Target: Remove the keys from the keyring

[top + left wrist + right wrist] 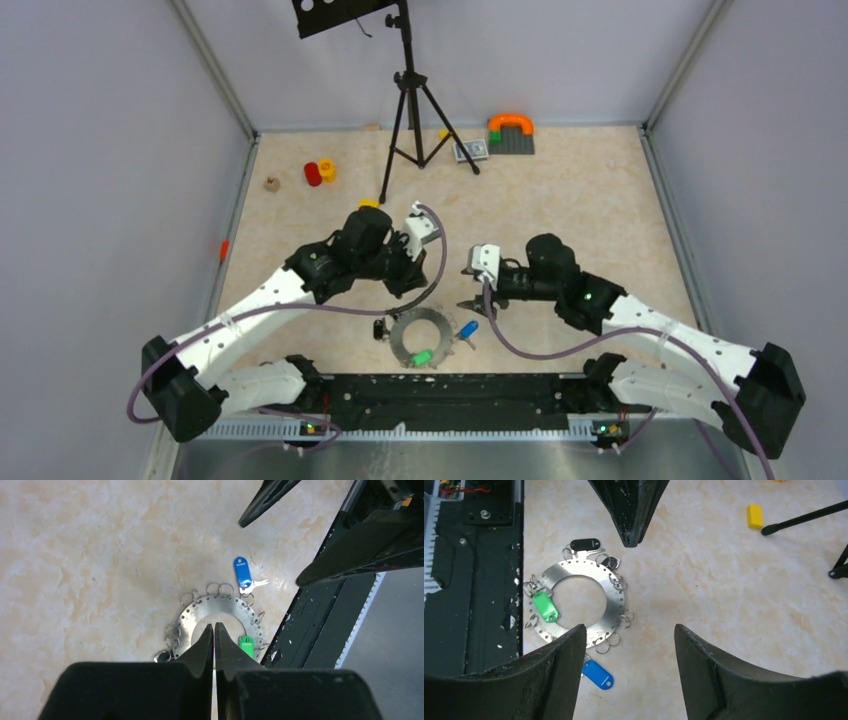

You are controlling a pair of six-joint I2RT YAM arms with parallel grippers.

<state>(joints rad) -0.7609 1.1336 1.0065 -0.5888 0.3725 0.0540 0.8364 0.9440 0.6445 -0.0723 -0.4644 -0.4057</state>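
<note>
Keyring (613,607) lies flat near closed left gripper (214,626), beside spread right gripper (630,628).

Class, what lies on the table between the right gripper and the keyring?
The blue-tagged key, just off the keyring's rim; the top view shows it.

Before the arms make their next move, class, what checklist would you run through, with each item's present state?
1. Keyring lies flat, ungripped: ok.
2. Right end effector open and empty: ok.
3. Left end effector open for a grasp: not ok; shut, above the keyring.
4. Green-tagged key clear of the keyring: not ok; it lies on the band.
5. Blue-tagged key detached: cannot tell; it lies just outside the rim.
</note>
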